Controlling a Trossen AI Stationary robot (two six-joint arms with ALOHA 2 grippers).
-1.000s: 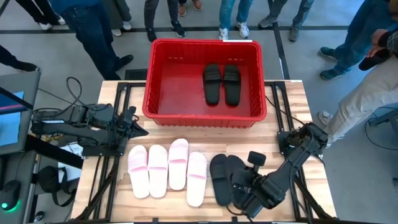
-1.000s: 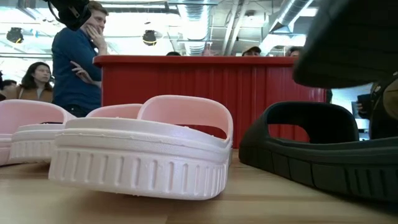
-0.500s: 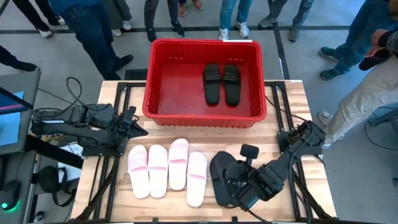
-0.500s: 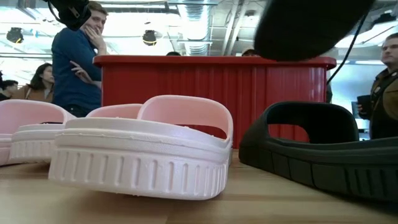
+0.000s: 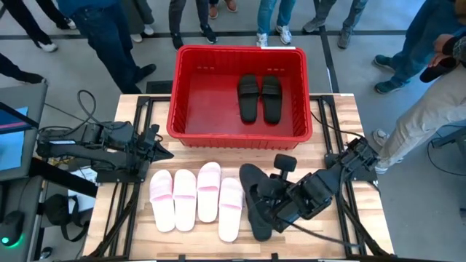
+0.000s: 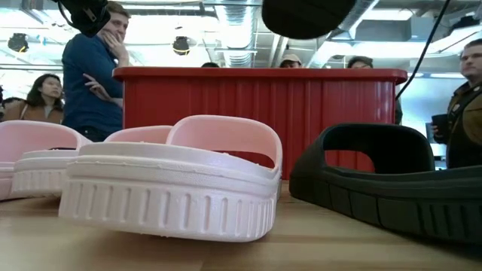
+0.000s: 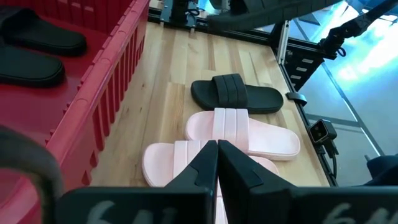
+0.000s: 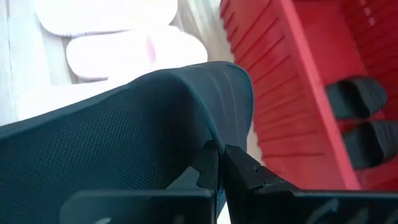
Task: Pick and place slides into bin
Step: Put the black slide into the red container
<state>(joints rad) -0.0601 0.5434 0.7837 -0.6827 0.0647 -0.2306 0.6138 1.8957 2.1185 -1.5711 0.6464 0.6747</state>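
Note:
My right gripper (image 5: 278, 201) is shut on a black slide (image 5: 252, 182), held up over the table's near right part. The slide also shows at the top of the low view (image 6: 309, 13). A second black slide (image 5: 261, 223) lies flat on the table below it. Four pale pink slides (image 5: 196, 199) lie side by side on their soles to its left. The red bin (image 5: 240, 49) stands at the far edge with two black slides (image 5: 260, 97) lying in it. My left gripper (image 5: 156, 145) is shut and empty at the table's left side. My right gripper pinches an edge of the black slide (image 8: 211, 144) between its two fingers; the fingers hide which part of the slide it is. The slide's textured sole (image 8: 124, 137) faces the wrist camera. The slide is lifted clear of the table and reaches from the fingers toward the bin.
Both arms' metal frames run along the table's left and right sides (image 5: 131, 196). Several people stand beyond the far edge and at the right (image 5: 437, 109). Bare wood shows between the bin and the rows of slides (image 5: 218, 154).
My right gripper has risen and gone toward the table's left and far edges, carrying the black slide. The slide has come off the table from beside the other black slide and now hangs clear. The other black slide has stayed in place.

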